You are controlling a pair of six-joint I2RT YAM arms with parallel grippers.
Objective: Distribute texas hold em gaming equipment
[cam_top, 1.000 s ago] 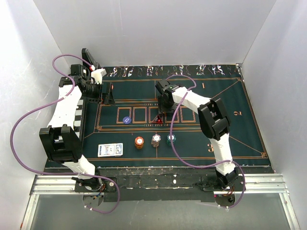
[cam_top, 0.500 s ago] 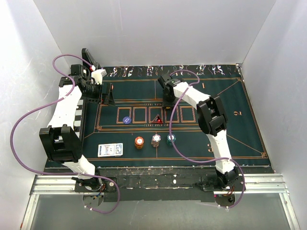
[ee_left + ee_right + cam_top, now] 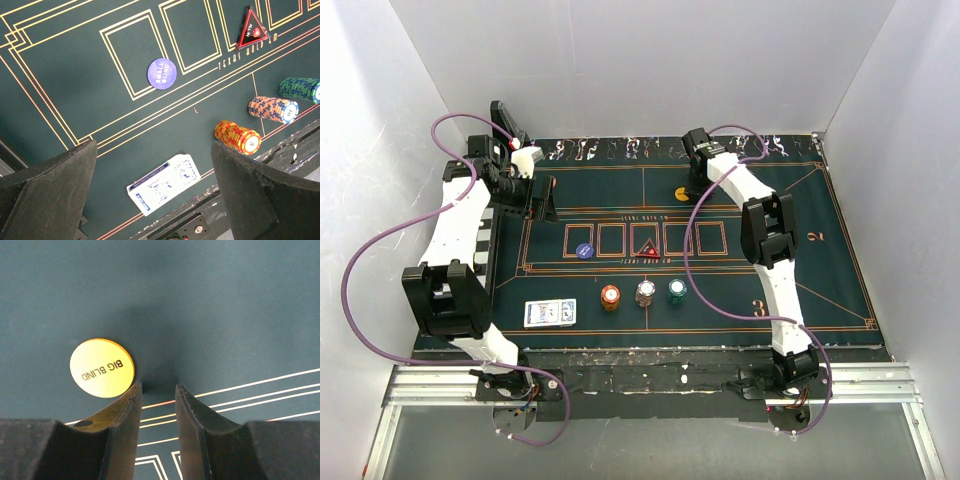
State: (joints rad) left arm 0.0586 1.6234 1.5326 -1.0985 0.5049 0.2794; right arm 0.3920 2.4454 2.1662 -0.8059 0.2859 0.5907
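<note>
**Setting out the big blind**

Top view: the right gripper (image 3: 698, 150) hangs over the far side of the mat (image 3: 820, 260), with the yellow disc (image 3: 681, 192) on the felt near it. The cards (image 3: 550, 313) and chips (image 3: 645, 292) wait along the near edge.

Left wrist: the left gripper (image 3: 154, 146) is spread wide and empty above the blue disc (image 3: 161, 73) and marker (image 3: 250, 29).

Right wrist: the jaws stand narrowly parted and grip nothing, and the disc lies flat beside one finger (image 3: 125, 405). The disc looks placed. Next, the arm likely needs to lift clear and reach back for the chips.
</note>
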